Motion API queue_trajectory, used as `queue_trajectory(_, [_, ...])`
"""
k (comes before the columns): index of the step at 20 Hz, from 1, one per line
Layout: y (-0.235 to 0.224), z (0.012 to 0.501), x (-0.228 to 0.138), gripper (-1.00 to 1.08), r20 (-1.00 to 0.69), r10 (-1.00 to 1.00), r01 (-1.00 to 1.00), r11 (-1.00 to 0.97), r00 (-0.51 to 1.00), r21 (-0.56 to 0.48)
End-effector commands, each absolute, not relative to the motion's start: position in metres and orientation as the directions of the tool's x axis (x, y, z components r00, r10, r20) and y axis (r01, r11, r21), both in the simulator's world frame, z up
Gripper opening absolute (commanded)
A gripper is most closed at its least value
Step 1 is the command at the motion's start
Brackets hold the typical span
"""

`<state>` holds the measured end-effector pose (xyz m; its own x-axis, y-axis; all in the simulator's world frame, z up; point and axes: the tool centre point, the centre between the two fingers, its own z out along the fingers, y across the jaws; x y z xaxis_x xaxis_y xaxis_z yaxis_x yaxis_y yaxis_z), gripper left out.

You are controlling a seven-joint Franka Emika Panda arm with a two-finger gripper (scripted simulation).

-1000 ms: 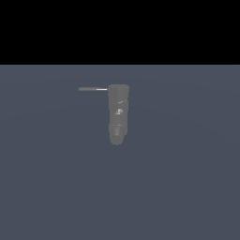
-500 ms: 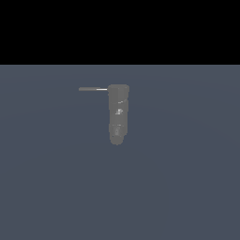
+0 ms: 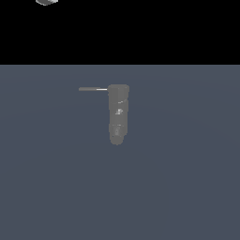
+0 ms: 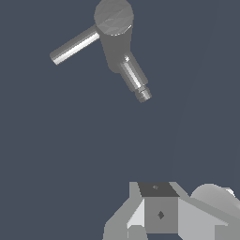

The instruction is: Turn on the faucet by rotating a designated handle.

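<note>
Nearest the wrist camera, only the gripper (image 4: pixel 161 220) body: pale grey blocky housing with a darker square face, a rounded light shape beside it. Fingertips cut off by the picture's edge, so cannot tell whether parted or closed. Nothing visibly between them, nothing touching the housing.

Beyond that, a stretch of bare slate-blue floor (image 4: pixel 70 154), well apart from the metalwork.

Farther on, the faucet (image 4: pixel 115 35): dull grey, seen from above in the wrist view, round flat cap on a stubby body, with a narrower segmented spout angling away and ending in a small ringed tip. Jutting sideways from the top, the handle (image 4: pixel 75 45) (thin, straight, silvery along its lighter stretch), meeting the body just under the cap. Well clear of the gripper.

From the exterior view, same faucet (image 3: pixel 117 114) standing near the middle of the blue-grey floor (image 3: pixel 187 178), rounded end lowest in the picture, handle (image 3: pixel 93 89) pointing toward the exterior view's left from its top. Far off at the upper edge, against the black band, a small pale sliver of the arm (image 3: pixel 46 2), well away from the faucet.
</note>
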<state>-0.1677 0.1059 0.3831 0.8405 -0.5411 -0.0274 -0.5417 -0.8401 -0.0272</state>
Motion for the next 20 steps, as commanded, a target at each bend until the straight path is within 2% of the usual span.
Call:
queue_trajectory(1, [0.115,0.374,-0.156,-1.00,-0.028,-0.583,-0.584,-0.811,0.812,-0.027])
queue_trajectory(20, [0.156,0.310,-0.063,-1.00,-0.026,-0.831,-0.831,-0.556,0.556,-0.019])
